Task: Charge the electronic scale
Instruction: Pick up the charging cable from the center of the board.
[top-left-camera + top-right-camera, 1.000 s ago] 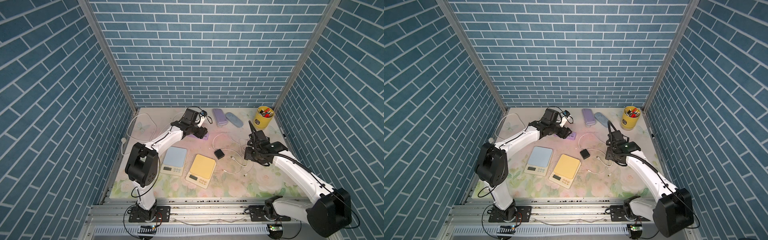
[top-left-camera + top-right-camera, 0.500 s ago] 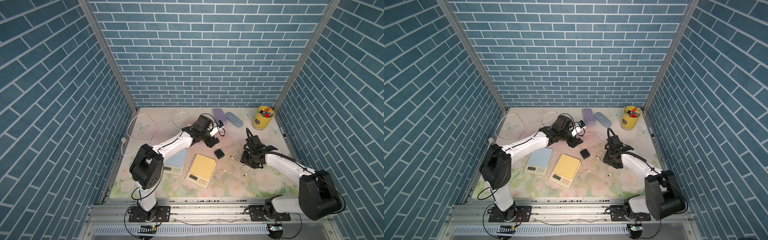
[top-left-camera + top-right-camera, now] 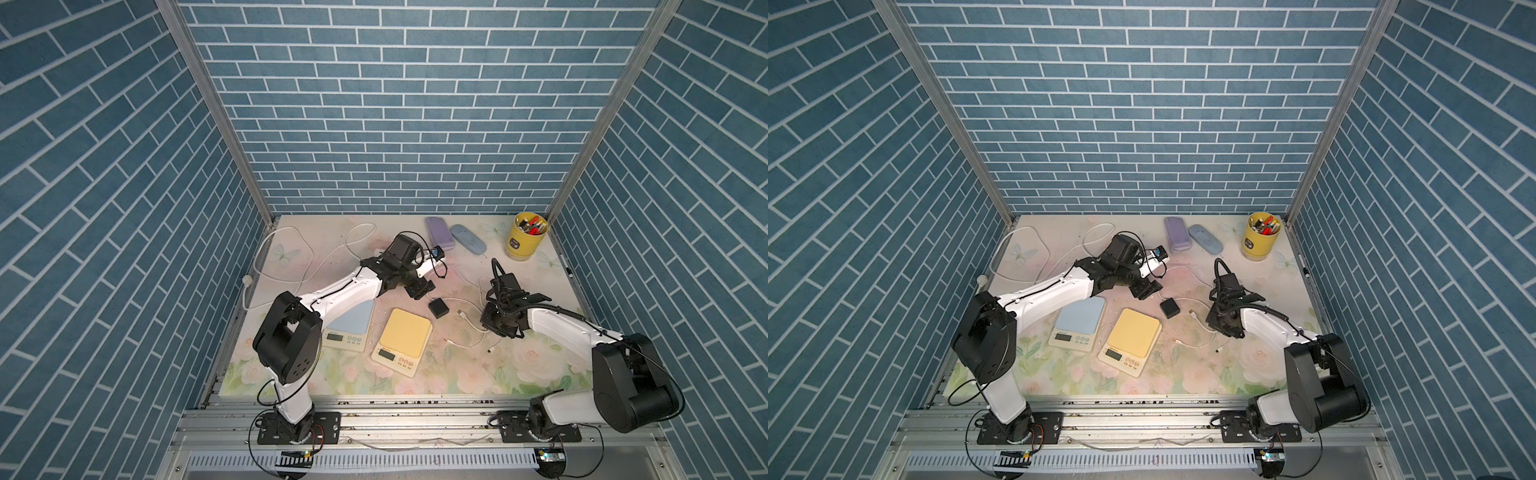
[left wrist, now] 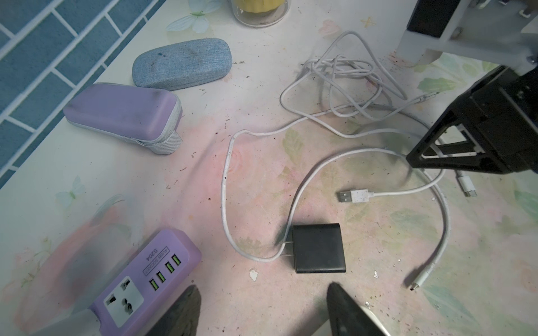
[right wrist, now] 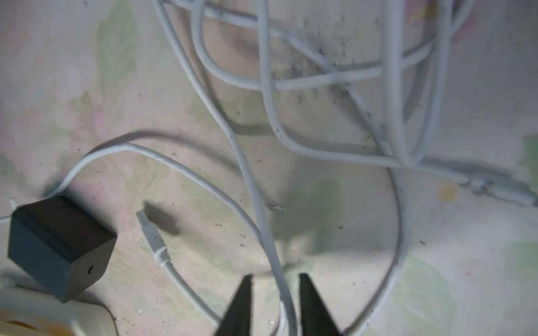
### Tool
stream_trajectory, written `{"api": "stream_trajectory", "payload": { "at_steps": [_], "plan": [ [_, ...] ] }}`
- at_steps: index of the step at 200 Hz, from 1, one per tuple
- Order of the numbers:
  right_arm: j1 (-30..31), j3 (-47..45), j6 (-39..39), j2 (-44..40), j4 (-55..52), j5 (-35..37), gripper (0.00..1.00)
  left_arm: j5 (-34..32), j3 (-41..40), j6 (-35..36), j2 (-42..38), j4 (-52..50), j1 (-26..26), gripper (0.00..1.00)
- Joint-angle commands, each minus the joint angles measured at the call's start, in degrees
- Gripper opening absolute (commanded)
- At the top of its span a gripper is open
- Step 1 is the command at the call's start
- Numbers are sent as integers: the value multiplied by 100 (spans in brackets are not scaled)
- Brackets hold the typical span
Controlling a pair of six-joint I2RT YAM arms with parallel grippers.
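Observation:
A yellow electronic scale (image 3: 405, 332) (image 3: 1133, 332) and a blue one (image 3: 353, 320) lie at the front, the blue one partly under my left arm. A black charger block (image 3: 438, 308) (image 4: 317, 248) lies beside them. My left gripper (image 4: 262, 286) (image 3: 419, 286) hangs open just short of the block, holding nothing. A purple power strip (image 4: 145, 276) lies by its finger. My right gripper (image 5: 275, 279) (image 3: 496, 330) is down on the mat. Its jaws stand narrow astride the white cable (image 5: 273, 256), with a small gap on each side. The cable's USB plug (image 5: 151, 232) (image 4: 352, 196) lies loose near the block.
A purple case (image 3: 438, 238) and a grey-blue case (image 3: 467, 244) lie at the back, next to a yellow pen cup (image 3: 525, 241). The strip's white lead (image 3: 291, 249) loops at the back left. Tangled cable (image 4: 349, 78) lies beyond my right arm (image 4: 480, 131). Brick walls enclose three sides.
My left arm swung right from the back to beside the charger block. My right arm drew in and down onto the cable, and its jaws narrowed round it.

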Motion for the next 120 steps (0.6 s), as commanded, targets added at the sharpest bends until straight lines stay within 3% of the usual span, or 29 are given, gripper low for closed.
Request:
{"api": "stream_trajectory", "payload": {
  "at_steps": [1, 7, 45, 66, 90, 120],
  "plan": [
    [-15, -4, 103, -275, 145, 112, 4, -127, -241, 229, -282, 224, 23, 71],
    [-15, 42, -13, -395, 111, 126, 0, -123, -312, 289, -354, 349, 46, 71],
    [-19, 781, -1392, -995, -374, -210, 0, 511, -802, 665, -894, 1178, 145, 73],
    [-15, 1303, -2267, -1134, -688, -931, 0, 1292, -866, 1167, -1074, 1155, 147, 73],
    [-15, 1849, -3095, -1102, -1064, -1862, 0, 1379, -510, 1842, -1011, 265, 157, 63],
    [-15, 2164, -3797, -1127, -1063, -2944, 0, 2033, -612, 2069, -1157, 27, 230, 62]
  ]
}}
